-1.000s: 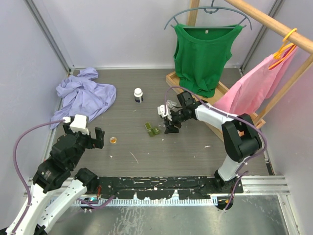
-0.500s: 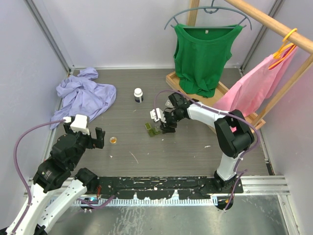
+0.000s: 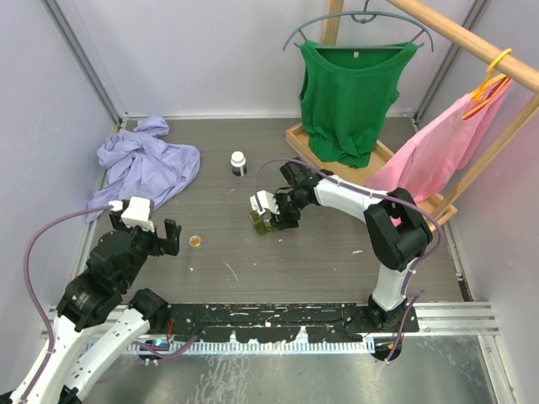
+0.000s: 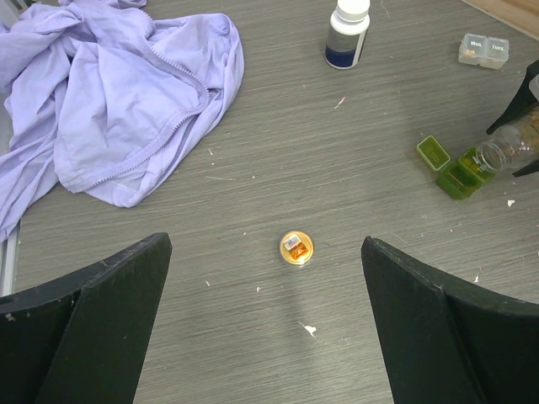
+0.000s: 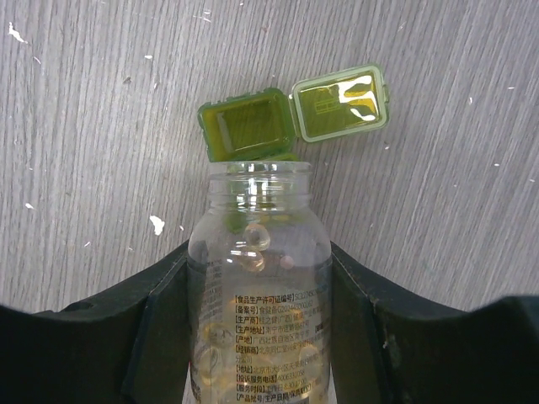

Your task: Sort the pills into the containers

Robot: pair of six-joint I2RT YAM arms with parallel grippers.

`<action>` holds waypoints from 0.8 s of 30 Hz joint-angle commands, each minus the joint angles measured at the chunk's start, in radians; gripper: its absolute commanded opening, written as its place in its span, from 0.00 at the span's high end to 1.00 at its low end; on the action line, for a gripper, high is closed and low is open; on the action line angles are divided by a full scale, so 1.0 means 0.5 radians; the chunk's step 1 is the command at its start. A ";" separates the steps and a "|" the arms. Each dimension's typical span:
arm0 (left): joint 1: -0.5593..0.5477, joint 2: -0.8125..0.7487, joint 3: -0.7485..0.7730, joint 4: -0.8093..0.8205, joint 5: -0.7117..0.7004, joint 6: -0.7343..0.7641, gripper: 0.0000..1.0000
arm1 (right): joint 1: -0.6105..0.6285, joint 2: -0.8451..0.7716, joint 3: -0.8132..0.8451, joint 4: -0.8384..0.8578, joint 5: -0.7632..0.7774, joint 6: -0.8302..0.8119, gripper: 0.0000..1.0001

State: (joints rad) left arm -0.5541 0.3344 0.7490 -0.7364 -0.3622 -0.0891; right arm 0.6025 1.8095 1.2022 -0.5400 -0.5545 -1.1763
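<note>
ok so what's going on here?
The right claw holds a clear pill bottle, uncapped, its mouth tipped over the open olive green case. Pills are in the bottle; none visible in the case. The left claw hangs open above a small gold disc. The clear case sits apart.

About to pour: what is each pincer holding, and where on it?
Right pincer clamps the clear pill bottle across its labelled body, below the open neck. Left pincer holds nothing.

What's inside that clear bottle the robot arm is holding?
Near the neck of the clear bottle, a few pale, translucent pills show; more, amber ones, show lower down around its printed label.
</note>
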 commanded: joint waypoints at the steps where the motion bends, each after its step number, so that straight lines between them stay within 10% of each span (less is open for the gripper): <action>1: 0.008 0.001 0.008 0.119 0.024 0.016 0.02 | 0.033 0.001 0.094 -0.023 0.068 -0.044 0.99; 24: 0.009 -0.006 0.008 0.120 0.028 0.019 0.02 | 0.157 0.013 0.155 -0.110 0.313 -0.065 0.99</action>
State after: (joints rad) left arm -0.5541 0.3344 0.7490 -0.7361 -0.3592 -0.0887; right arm 0.6724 1.8137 1.2346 -0.5900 -0.4095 -1.1988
